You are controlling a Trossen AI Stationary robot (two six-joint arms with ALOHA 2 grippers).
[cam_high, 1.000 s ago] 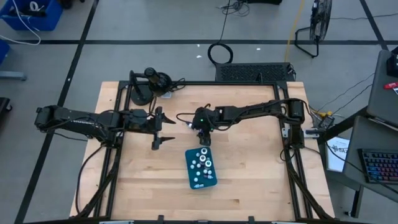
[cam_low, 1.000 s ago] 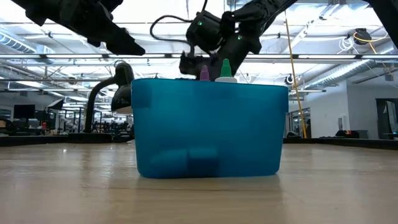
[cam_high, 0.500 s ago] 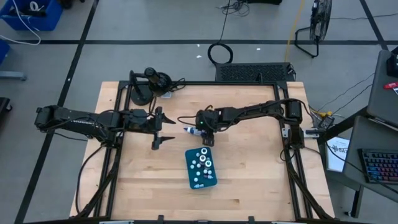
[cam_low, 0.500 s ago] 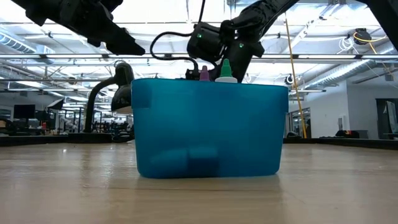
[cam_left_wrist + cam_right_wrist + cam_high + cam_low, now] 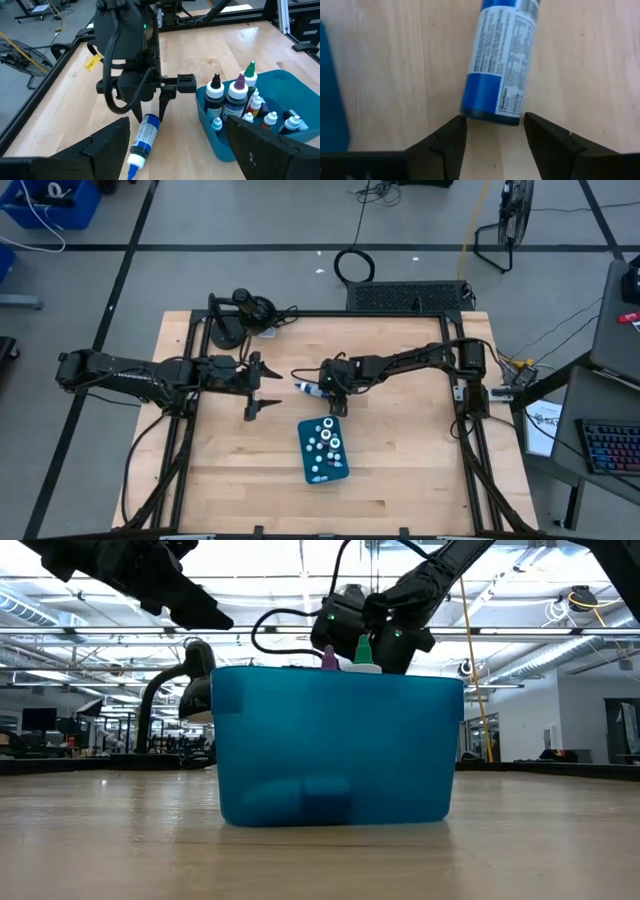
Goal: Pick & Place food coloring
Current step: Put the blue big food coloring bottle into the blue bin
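1. Food coloring bottle (image 5: 143, 138), blue body with printed label, lies on its side on the wood table (image 5: 400, 470), just in front of the right gripper (image 5: 149, 112) fingertips, not gripped.
2. Right wrist view: bottle (image 5: 502, 67) flat base sits just beyond the two dark fingertips (image 5: 445, 142), fingers spread about as wide as the bottle, nothing between them.
3. Left wrist view shows what the top view cannot: white cap and blue tip on the lying bottle pointing away from the right gripper, and the bottles standing upright in the teal bin (image 5: 235, 142), dark, green and purple tips among white caps.
4. High view: lying bottle (image 5: 308, 389) is a small pale sliver beside the right gripper (image 5: 335, 402); bin (image 5: 340, 470) sits near that gripper, white caps (image 5: 326, 442) showing as dots inside.
5. Low view: bin wall (image 5: 330, 745) is smooth translucent teal plastic, rectangular, fills the middle; only a purple tip (image 5: 329, 658) and a green tip (image 5: 362, 647) poke over its rim; lying bottle hidden behind it.
6. Table is pale wood planks with a dark metal frame.
7. Left gripper (image 5: 262, 387) hangs above the table, well apart from the bottle, fingers spread wide, empty.
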